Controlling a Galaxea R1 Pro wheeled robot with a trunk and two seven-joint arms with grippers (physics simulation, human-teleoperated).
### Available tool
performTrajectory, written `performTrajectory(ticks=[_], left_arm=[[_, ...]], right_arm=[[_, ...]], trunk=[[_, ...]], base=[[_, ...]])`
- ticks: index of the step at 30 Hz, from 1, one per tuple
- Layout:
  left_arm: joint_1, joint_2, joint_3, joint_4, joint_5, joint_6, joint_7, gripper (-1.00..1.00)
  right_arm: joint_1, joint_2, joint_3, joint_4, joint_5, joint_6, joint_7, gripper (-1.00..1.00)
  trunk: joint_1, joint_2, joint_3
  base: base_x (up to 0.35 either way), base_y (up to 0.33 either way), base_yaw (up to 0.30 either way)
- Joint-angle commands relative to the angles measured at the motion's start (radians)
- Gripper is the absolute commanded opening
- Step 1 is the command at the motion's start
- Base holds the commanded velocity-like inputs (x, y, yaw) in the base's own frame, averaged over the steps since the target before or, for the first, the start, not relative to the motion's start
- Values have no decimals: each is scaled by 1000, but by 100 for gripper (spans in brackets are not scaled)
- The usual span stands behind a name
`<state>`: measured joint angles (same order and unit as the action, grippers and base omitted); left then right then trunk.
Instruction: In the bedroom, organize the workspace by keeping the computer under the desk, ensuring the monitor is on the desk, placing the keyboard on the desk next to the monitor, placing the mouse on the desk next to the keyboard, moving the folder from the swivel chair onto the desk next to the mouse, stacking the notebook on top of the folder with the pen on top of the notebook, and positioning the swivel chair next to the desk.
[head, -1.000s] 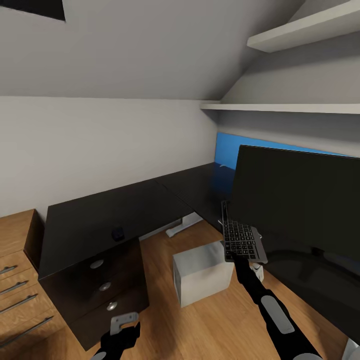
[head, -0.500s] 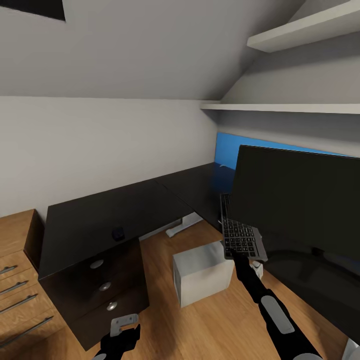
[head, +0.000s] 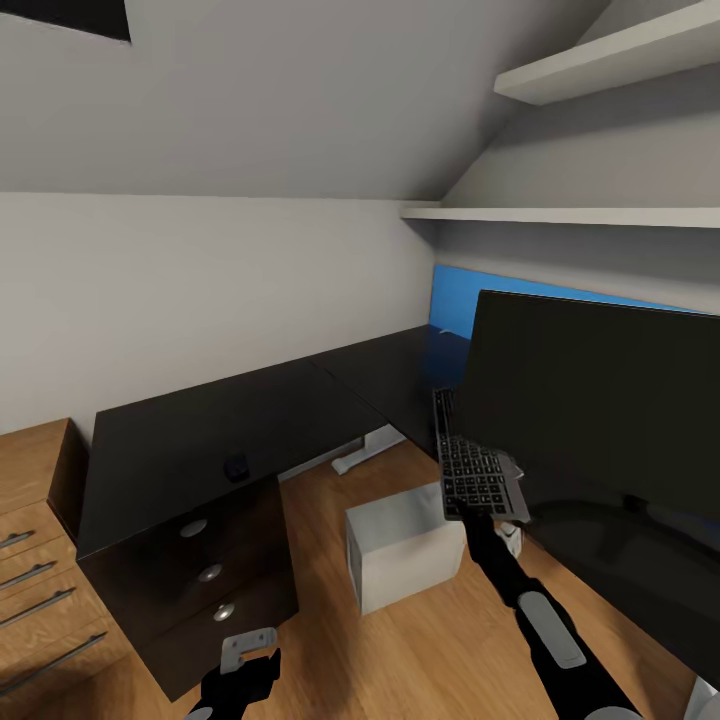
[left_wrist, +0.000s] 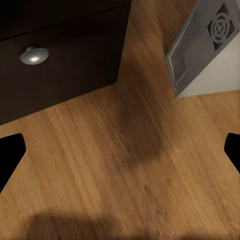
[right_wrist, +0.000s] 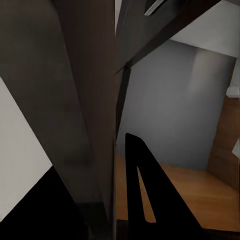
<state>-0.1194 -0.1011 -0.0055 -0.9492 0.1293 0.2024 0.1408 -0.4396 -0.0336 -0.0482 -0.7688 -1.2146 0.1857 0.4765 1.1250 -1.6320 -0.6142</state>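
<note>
The right gripper (head: 478, 517) is clenched on the near short edge of the keyboard (head: 474, 470), holding it up in the air with the keys facing the head camera and its far end reaching toward the desk (head: 250, 420). In the right wrist view a dark slab runs just beside a dark finger (right_wrist: 142, 195), probably the keyboard seen edge-on. The keyboard hangs partly behind the monitor (head: 600, 400), which stands on the desk's right wing; whether the two touch I cannot tell.

The keyboard looks like a thin, stiff, light board, so a pinch at one end can carry it, but held that way it will likely tend to swing or slip; a grip nearer the middle of a long edge would be steadier. It should be laid down flat, not dropped.

The left gripper (head: 247, 650) hangs low over the wooden floor (left_wrist: 125, 165), fingers spread wide and holding nothing, near the drawer unit (head: 200, 570) and the grey computer (head: 400, 545) on the floor beside it.
</note>
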Motion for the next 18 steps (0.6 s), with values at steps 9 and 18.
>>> performTrajectory(ticks=[9, 18], left_arm=[[0, 0, -1, -2, 10, 5, 5, 100], [0, 0, -1, -1, 10, 5, 5, 100]], right_arm=[[-1, 1, 29, -1, -14, 43, -23, -100], [-1, 1, 75, -1, -13, 46, -27, -100]], trunk=[[0, -1, -1], [0, -1, -1]], base=[[0, 0, 0], [0, 0, 0]])
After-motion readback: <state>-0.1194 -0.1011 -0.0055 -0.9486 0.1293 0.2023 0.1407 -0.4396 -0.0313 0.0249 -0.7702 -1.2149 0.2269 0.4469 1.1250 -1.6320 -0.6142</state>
